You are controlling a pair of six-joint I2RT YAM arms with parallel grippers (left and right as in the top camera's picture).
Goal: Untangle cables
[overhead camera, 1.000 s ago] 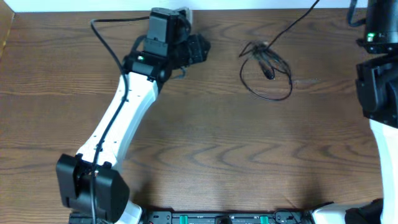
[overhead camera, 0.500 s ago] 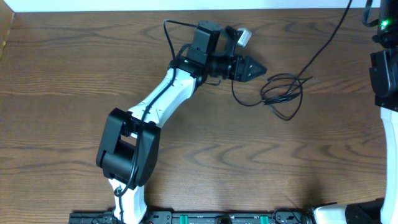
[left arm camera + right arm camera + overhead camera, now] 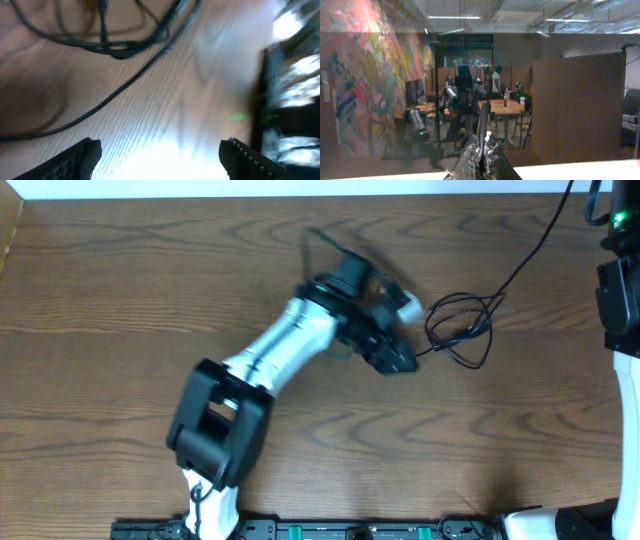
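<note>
Wood-grain table [image 3: 100, 330], colourful mural [image 3: 355, 75], ceiling striplights [image 3: 452, 17].

At least two wooden tables [image 3: 100, 330]. Two robot arms: the left arm [image 3: 285, 345] and the right arm [image 3: 620, 310], which is only partly in view. Two grippers, one per arm — the left gripper [image 3: 160, 157] and the right gripper [image 3: 481, 155] — each with two fingers [image 3: 82, 160]. One loose bundle of cables [image 3: 460, 330], its loops overlapping, so the strands cannot be counted.

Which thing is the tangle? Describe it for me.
Seen from above, go right of centre on the brown wooden table, toward its far edge. Just past the open left gripper lie the cables: thin black cords in loose overlapping loops, unlike the bulky white arm beside them.
</note>
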